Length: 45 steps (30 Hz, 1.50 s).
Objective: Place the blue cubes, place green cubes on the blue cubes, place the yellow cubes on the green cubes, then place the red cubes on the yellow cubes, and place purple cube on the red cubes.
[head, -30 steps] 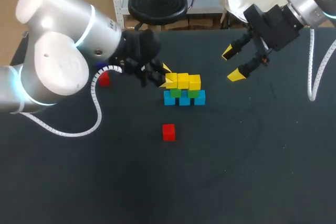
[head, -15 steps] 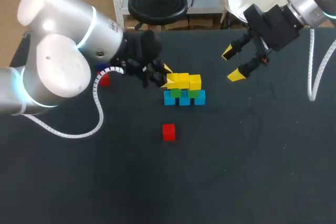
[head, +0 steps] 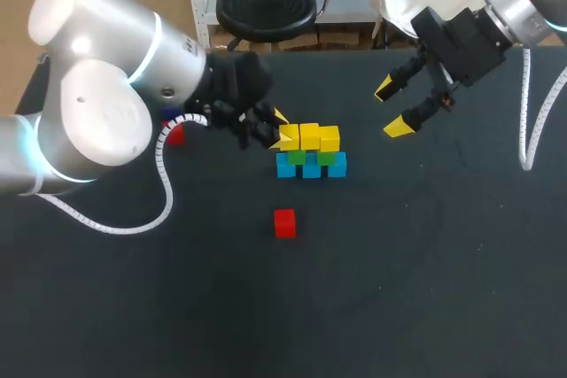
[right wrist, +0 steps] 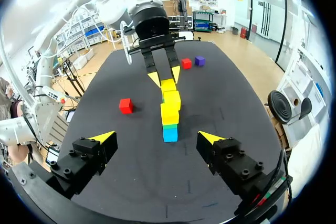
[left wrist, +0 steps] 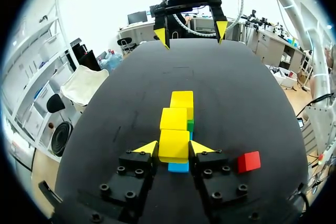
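Left claw, pinching yellow cube

No text, number, label or sign can be read. The yellow cube between the left arm's jaws and the other cubes just ahead of it all show plain, unmarked surfaces.
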Tool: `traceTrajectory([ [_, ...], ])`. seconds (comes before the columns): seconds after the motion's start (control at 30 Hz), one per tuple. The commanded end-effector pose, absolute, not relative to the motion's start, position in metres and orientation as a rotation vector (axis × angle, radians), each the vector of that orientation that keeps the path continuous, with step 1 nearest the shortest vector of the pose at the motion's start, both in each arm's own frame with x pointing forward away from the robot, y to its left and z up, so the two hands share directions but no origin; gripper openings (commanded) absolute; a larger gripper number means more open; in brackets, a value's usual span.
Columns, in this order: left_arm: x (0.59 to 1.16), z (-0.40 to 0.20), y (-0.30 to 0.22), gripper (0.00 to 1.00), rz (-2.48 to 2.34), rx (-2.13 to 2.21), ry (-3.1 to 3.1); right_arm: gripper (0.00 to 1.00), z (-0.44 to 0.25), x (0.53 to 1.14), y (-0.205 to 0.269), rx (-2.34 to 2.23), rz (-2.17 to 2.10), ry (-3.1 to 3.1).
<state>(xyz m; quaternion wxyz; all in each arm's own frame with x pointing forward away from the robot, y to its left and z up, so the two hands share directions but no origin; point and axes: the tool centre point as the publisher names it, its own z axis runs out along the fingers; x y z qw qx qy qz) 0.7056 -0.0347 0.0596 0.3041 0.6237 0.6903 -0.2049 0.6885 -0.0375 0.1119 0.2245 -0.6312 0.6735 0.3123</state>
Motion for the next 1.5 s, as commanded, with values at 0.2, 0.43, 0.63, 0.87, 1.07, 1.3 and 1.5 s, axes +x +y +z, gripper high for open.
traceTrajectory([
  [0.2,0.7054,0.0593,-0.0346,0.00,-0.539,1.647,1.826,1.00,0.1118,0.6886,-0.0373,-1.741,0.861,1.858],
  [0.43,0.7049,0.0586,-0.0356,0.00,-0.539,1.645,1.826,1.00,0.1118,0.6886,-0.0373,-1.741,0.861,1.858],
  [0.63,0.7047,0.0579,-0.0354,0.00,-0.536,1.641,1.828,1.00,0.1118,0.6886,-0.0373,-1.741,0.861,1.858],
  [0.87,0.7044,0.0576,-0.0350,0.00,-0.530,1.638,1.828,1.00,0.1118,0.6886,-0.0373,-1.741,0.861,1.858],
  [1.07,0.7043,0.0584,-0.0351,0.00,-0.522,1.637,1.825,1.00,0.1118,0.6886,-0.0373,-1.741,0.861,1.858],
  [1.3,0.7039,0.0591,-0.0355,0.00,-0.519,1.633,1.825,1.00,0.1118,0.6886,-0.0373,-1.741,0.861,1.858],
  [1.5,0.7032,0.0594,-0.0365,0.00,-0.517,1.632,1.826,1.00,0.1118,0.6886,-0.0373,-1.741,0.861,1.858],
])
